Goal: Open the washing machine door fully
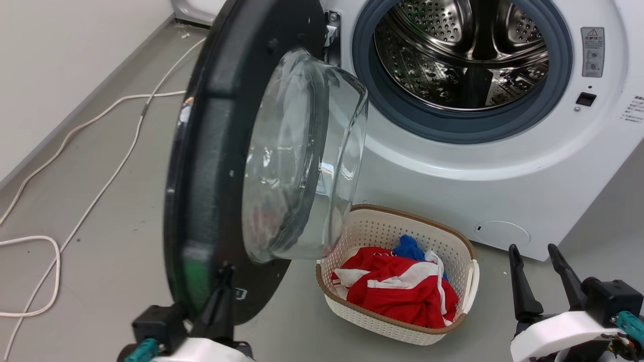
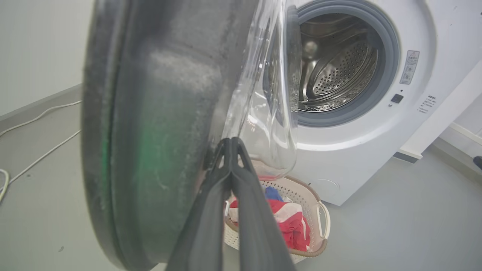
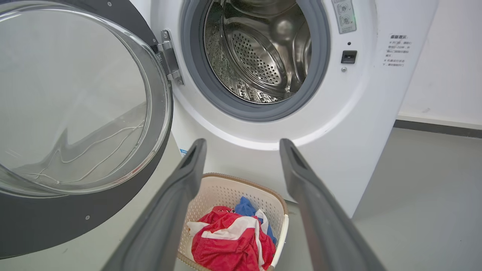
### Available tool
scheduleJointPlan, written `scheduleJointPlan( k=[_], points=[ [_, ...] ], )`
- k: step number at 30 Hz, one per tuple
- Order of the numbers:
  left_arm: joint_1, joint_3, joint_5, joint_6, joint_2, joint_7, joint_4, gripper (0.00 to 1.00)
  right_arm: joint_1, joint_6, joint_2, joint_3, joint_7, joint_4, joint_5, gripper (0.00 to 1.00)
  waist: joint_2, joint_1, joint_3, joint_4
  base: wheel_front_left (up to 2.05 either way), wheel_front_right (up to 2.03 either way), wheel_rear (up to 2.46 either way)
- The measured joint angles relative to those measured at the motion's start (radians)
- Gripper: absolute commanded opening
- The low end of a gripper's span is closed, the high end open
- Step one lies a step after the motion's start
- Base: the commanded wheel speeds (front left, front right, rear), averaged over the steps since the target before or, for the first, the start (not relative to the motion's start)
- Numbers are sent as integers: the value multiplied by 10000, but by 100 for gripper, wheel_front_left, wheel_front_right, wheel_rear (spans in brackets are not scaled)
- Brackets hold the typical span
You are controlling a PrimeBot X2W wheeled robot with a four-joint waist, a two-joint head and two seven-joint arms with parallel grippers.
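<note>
- Since its two fingers are pressed together into one blunt blade, the left gripper (image 1: 224, 271) looks set for pushing, not gripping. Its tips rest against the inner face of the door (image 1: 211, 151), low down and just beside the glass bowl (nothing is clamped between them).
- The door stands well out from the machine, nearly edge-on to the head camera, and hangs on the metal hinge (image 1: 329, 31) at the left of the opening. I judge it has more swing to go before it is fully open.
- Pressing toward the free edge makes sense, since that gives the most leverage about the hinge.
- The basket (image 1: 417, 217) of red and blue clothes (image 1: 397, 286) sits on the floor in front of the machine, near the door's lower rim, probably ready for loading.
- The drum (image 1: 463, 55) lies in plain sight, with no laundry seen in it.
- The right gripper (image 1: 533, 249) hangs at the lower right, fingers spread apart and holding nothing, well apart from the door.
</note>
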Motion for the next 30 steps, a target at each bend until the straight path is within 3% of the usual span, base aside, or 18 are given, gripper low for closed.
scheduleJointPlan(
  k=[3, 13, 21, 30],
  points=[
    [12, 550, -514, -88, 50, -205, 194, 0, -5, 0, 0, -42, -21, -29, 2, 100, 0, 0, 1, 57, 0, 0, 0],
    [-953, 2192, -1292, -688, 1007, -734, 1831, 0, -92, 0, 0, 127, 188, -337, -40, 100, 0, 0, 228, -302, 0, 0, 0],
    [-1998, 3239, -1764, -1461, 1952, -1174, 3917, 0, -225, 0, 2, 134, 286, -516, -104, 100, 0, 0, 655, -804, 0, 0, 0],
    [-3104, 3925, -1887, -2192, 2533, -1519, 6468, 0, -426, 0, 0, 73, 286, -477, -107, 100, 0, 0, 960, -1235, 0, 0, 0]
  ],
)
